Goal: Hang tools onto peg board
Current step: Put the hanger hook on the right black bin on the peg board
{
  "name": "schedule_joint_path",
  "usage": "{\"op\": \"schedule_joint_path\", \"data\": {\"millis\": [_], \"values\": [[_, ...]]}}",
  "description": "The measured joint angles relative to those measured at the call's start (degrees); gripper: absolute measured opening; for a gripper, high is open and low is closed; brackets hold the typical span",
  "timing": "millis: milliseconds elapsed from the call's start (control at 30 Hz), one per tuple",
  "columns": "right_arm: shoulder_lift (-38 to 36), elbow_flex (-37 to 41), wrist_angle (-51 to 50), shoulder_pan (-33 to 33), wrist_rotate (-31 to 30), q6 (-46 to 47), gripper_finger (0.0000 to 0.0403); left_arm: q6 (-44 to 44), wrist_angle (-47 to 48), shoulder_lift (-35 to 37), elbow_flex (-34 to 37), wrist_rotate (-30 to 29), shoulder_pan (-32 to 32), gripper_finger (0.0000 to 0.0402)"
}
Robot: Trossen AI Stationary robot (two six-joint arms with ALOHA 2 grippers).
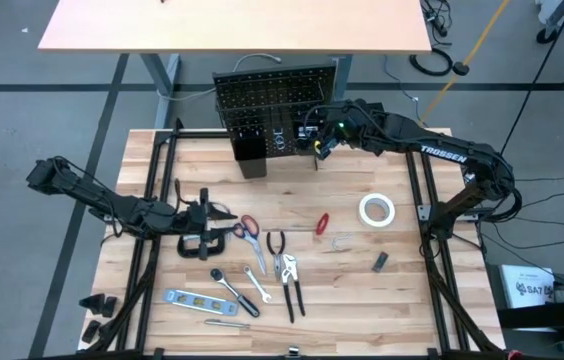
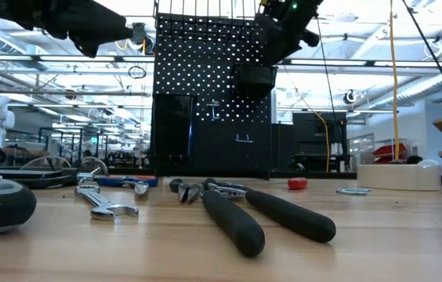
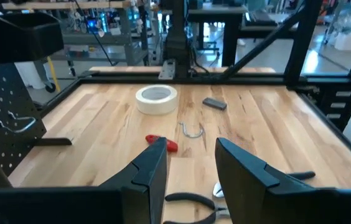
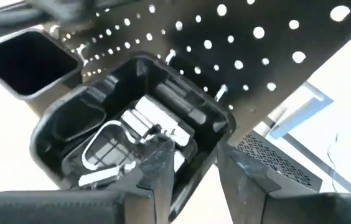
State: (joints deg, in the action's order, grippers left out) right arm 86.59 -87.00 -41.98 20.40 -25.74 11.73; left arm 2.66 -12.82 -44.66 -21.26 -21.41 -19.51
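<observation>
Right end effector is up at the peg board, fingers apart, poised over a small black bin mounted on it; the wrist view shows metal bits lying inside, nothing pinched. Left end effector is raised well above the table by the black C-clamp, fingers apart and empty, so that arm is nearer the remaining tools. The pliers lie with their long axis running toward the table's front edge. Only the low view shows how high the bin hangs on the board.
</observation>
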Motion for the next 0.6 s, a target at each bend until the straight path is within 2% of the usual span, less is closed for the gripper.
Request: {"op": "schedule_joint_path", "data": {"millis": [133,233,333,500,600], "values": [[-2.7,0.0,-4.1,-1.8,0.9,2.6,0.0116,-1.1,-2.6,-3.4,0.0,0.2,0.0,0.0132],[-4.2,-0.1,-11.6,-4.3,4.1,5.9,0.0116,-3.1,-8.1,-7.0,0.0,0.2,0.1,0.0132],[-4.7,1.3,-17.9,-8.7,4.8,12.0,0.0116,-4.7,-11.8,-10.7,0.0,0.3,0.5,0.0132],[-6.2,10.5,-19.1,-19.6,5.1,23.1,0.0116,-4.4,-12.7,-14.8,-0.4,2.3,3.1,0.0132],[-6.2,16.7,-19.3,-25.9,6.5,27.4,0.0116,-1.3,-12.8,-16.6,-0.4,2.9,5.0,0.0132]]}}
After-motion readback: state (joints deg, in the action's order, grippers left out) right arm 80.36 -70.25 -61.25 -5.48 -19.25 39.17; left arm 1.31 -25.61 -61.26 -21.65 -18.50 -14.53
